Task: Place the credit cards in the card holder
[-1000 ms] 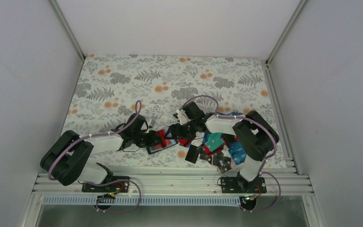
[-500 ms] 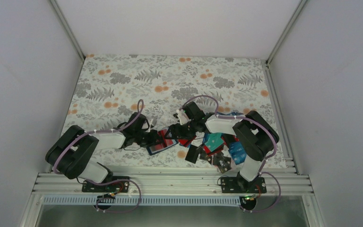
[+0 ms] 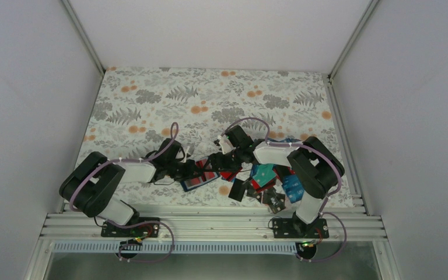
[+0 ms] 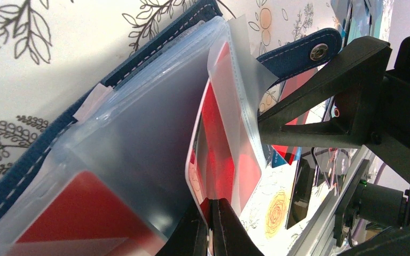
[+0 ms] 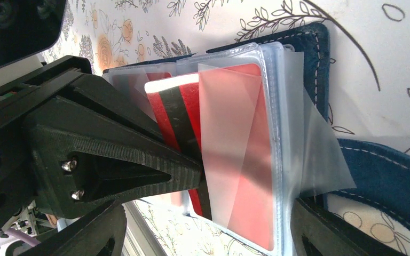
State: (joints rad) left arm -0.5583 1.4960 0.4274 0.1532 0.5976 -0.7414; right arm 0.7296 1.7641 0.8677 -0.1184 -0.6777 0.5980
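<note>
The navy card holder (image 3: 198,181) lies open on the floral cloth, its clear sleeves fanned out (image 4: 155,106); its clasp tab (image 4: 299,53) points away. My left gripper (image 4: 213,224) is shut on a red card with a black stripe (image 5: 173,117), whose far end sits inside a clear sleeve (image 4: 221,154). My right gripper (image 5: 205,234) is open, its jaws straddling the holder's sleeves (image 5: 277,133); one finger (image 5: 320,234) rests at the sleeve's edge. Another red card (image 4: 80,208) sits in a nearer sleeve. The pile of credit cards (image 3: 271,181) lies under the right arm.
The metal rail (image 3: 210,224) runs along the near edge, close in front of the holder and the pile. White walls enclose the cloth on three sides. Loose cards (image 4: 304,181) lie just beyond the holder in the left wrist view.
My left arm has shifted a little to the right, carrying the red card towards the holder. The right arm and the pile have not moved.
</note>
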